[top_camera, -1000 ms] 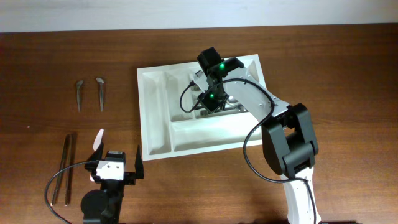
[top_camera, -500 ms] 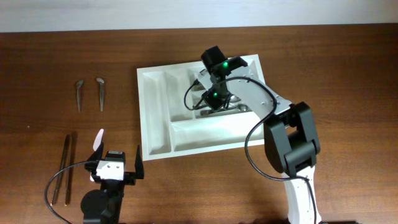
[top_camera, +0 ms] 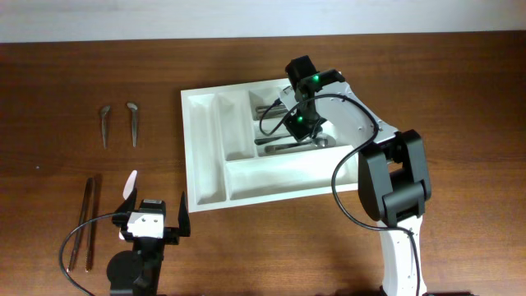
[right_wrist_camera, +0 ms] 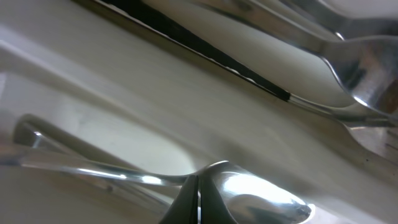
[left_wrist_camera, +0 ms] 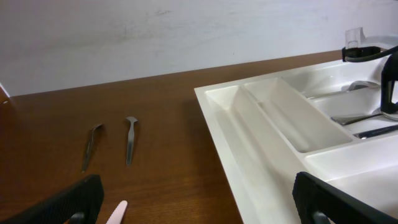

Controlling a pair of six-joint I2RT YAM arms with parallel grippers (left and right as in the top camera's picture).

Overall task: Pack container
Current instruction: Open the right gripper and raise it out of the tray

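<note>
We see the right gripper (right_wrist_camera: 194,198), pinched shut, has slid rightward over the spoon (right_wrist_camera: 249,193) in the container (top_camera: 201,156), likely tidying packed cutlery.

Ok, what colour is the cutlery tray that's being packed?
The tray is plain white with no pattern; the overhead view shows it best.

tray (top_camera: 205,164) white. tabletop (top_camera: 66,74) dark brown, wood grain. loose cutlery (top_camera: 132,123) silver-grey. one pink utensil (top_camera: 130,183). right arm (top_camera: 394,177) black and white, green lights (top_camera: 313,80).
</note>
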